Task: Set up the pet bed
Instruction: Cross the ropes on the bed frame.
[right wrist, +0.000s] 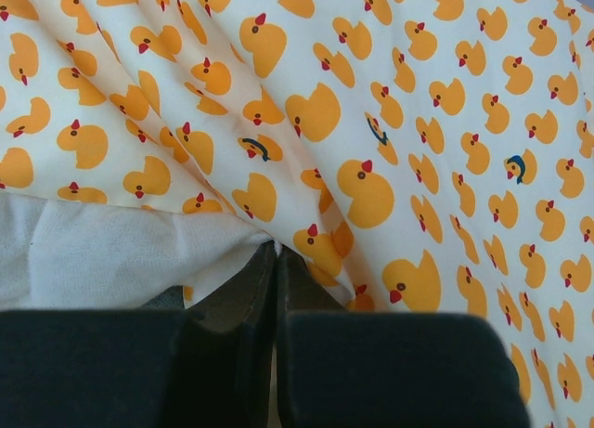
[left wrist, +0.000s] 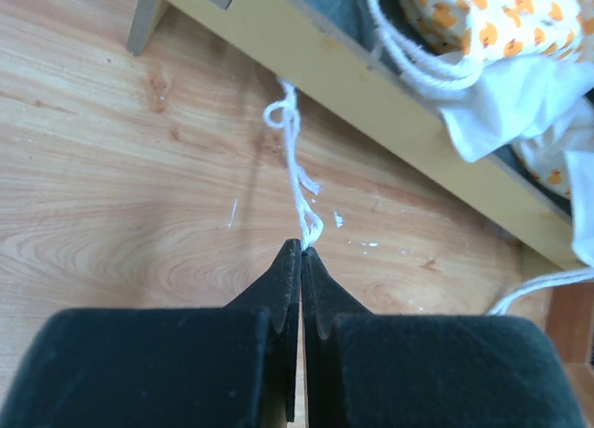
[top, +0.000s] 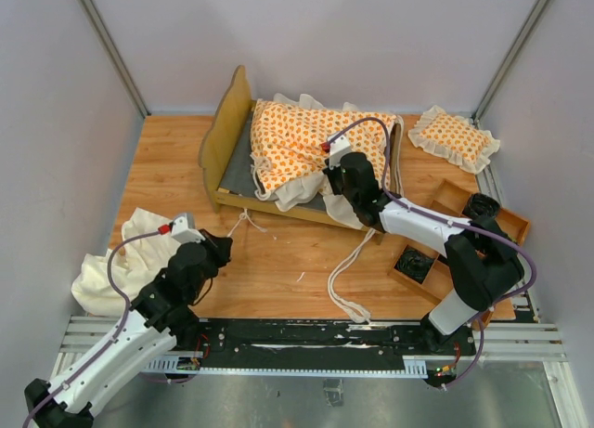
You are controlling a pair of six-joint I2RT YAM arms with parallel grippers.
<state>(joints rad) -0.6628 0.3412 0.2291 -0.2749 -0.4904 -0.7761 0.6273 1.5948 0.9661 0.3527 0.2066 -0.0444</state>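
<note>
At the far middle of the table (top: 278, 270), the bed frame (top: 227, 136) carries the bunched blanket (top: 302, 140), with bare wood open along its near rail. The left pincer (left wrist: 302, 249) is pressed together on the end of a tie string (left wrist: 295, 163) beside that rail; the right pincer (right wrist: 276, 253) pinches a blanket fold at the near edge.

White arms (top: 111, 349) with black joints, purple cables (top: 111, 270), black felt-padded hands (left wrist: 303, 245)
</note>
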